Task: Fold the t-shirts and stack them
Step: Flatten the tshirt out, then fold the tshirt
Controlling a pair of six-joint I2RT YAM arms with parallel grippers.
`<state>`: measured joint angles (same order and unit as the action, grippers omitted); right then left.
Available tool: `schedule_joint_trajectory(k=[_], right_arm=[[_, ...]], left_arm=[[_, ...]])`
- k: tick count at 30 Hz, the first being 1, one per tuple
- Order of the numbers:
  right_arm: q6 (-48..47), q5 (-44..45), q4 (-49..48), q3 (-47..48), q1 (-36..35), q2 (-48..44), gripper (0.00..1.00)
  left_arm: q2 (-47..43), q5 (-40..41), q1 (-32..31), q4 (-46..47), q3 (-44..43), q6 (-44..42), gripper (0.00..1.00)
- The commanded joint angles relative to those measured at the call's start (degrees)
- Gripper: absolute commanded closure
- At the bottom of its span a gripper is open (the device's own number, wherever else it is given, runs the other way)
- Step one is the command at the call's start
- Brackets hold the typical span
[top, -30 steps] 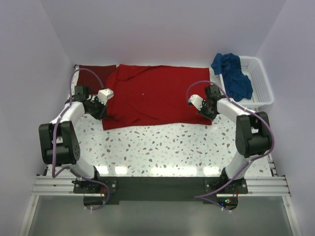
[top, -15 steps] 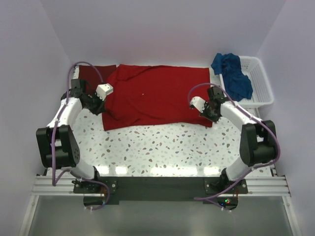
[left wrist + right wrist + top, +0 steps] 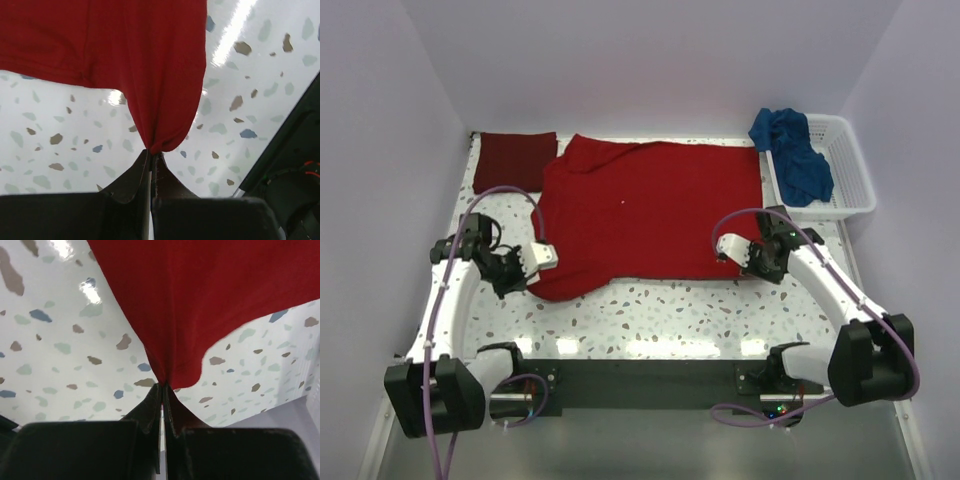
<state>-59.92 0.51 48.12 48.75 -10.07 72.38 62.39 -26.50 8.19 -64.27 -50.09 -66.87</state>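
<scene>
Spread shirt [image 3: 650,215] centred on table [image 3: 670,310], folded shirt [image 3: 515,160] behind-left, basket [image 3: 863,187] far right (crumpled shirt [image 3: 798,160] over its rim)

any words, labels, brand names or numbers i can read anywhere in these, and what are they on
None can be read in any view.
The bright red t-shirt is plain, apart from a tiny pale speck too small to make out.
The maroon t-shirt, blue t-shirt and white basket show no print or label.

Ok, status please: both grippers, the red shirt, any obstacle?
Left gripper shut on bright red t-shirt, near left corner. Right gripper shut on near right corner. Maroon t-shirt far left, blue t-shirt on basket; nothing in the way.
</scene>
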Motion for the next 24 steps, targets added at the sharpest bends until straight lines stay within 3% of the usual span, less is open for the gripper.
schedule_joint_trajectory(k=[1, 5, 10, 16, 24], right_arm=[[-2.75, 1.33, 4.96, -2.86, 0.05, -3.82, 1.00], [-2.92, 1.07, 5.76, -5.77, 0.05, -5.58, 1.00], [-2.83, 0.63, 5.67, -7.53, 0.05, -6.29, 1.00], [-0.99, -1.64, 7.08, -4.73, 0.13, -4.97, 1.00], [0.24, -3.41, 6.64, 2.66, 2.06, 1.97, 1.00]], left_arm=[[-3.67, 2.76, -0.28, -7.44, 3.67, -7.83, 1.00], [-7.45, 4.53, -0.19, -10.08, 7.45, -11.26, 1.00], [-6.15, 2.07, -0.27, -9.65, 5.53, -11.35, 1.00], [1.58, -2.23, -0.19, -6.66, -3.25, -6.26, 1.00], [16.61, -4.44, -2.64, 2.73, -22.14, 5.69, 1.00]])
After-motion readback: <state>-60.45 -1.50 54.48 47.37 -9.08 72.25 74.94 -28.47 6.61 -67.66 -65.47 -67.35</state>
